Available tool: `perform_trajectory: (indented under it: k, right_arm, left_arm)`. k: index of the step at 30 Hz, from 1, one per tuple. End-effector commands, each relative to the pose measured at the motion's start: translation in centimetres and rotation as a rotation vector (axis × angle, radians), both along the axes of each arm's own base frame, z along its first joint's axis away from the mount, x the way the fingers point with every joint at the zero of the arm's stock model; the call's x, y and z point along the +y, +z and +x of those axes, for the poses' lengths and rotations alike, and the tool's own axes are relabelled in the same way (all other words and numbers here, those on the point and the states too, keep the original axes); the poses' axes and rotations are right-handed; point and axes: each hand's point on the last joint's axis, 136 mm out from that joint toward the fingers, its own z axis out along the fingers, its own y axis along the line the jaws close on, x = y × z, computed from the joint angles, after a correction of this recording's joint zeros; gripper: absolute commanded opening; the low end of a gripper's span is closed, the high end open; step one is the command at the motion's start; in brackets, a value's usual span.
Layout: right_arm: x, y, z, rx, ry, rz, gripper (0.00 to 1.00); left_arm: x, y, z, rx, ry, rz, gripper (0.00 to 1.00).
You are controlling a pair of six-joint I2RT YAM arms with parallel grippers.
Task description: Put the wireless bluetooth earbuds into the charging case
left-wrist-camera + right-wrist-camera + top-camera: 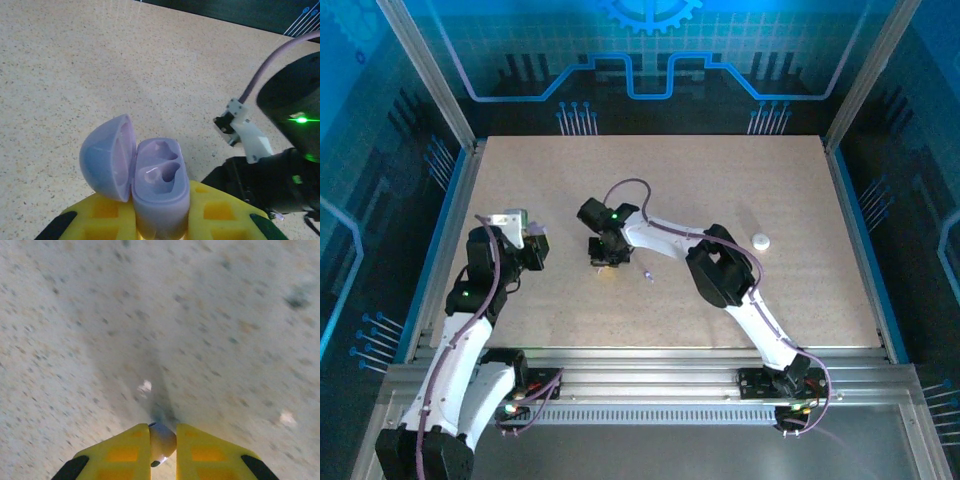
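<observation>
Between the right hand's (163, 430) yellow fingers (125, 450), pressed together on it just above the speckled worktop (225, 315), sits a whitish earbud (161, 441). Off to that hand's left, the left hand (160, 212) pinches the lavender charging case (161, 180), its lid (106, 156) swung open and two sockets showing. Just right of the right hand a tiny purple earbud (649, 273) lies loose; a white puck (760, 240) rests well beyond.

The speckled beige surface (200, 315) is blurred under the right hand (162, 429), whose yellow fingers (125, 450) half hide a small whitish rounded piece (162, 441). The open lavender plastic case (157, 192) runs off the bottom edge.
</observation>
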Motion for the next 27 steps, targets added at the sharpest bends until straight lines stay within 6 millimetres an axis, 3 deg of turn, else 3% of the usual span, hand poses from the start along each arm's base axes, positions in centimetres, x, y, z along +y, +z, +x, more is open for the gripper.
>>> perform_trajectory:
  k: [1,9,20,27]
  right_arm:
    - [-1.2,3.4,0.5,-0.052,-0.054,0.060,0.15]
    - [-4.7,5.9,0.1,-0.095,-0.097,0.090,0.16]
    - [-9.7,11.3,0.1,-0.208,-0.116,0.162,0.17]
    - [-11.7,13.3,-0.2,-0.253,-0.108,0.178,0.17]
  left_arm:
    - [-1.6,-0.5,0.0,-0.011,-0.051,-0.045,0.07]
    - [-6.1,-2.4,0.6,-0.057,-0.170,-0.089,0.06]
    - [-13.1,-4.5,2.1,-0.127,-0.449,-0.043,0.06]
    - [-17.3,-4.5,2.3,-0.192,-0.639,-0.061,0.06]
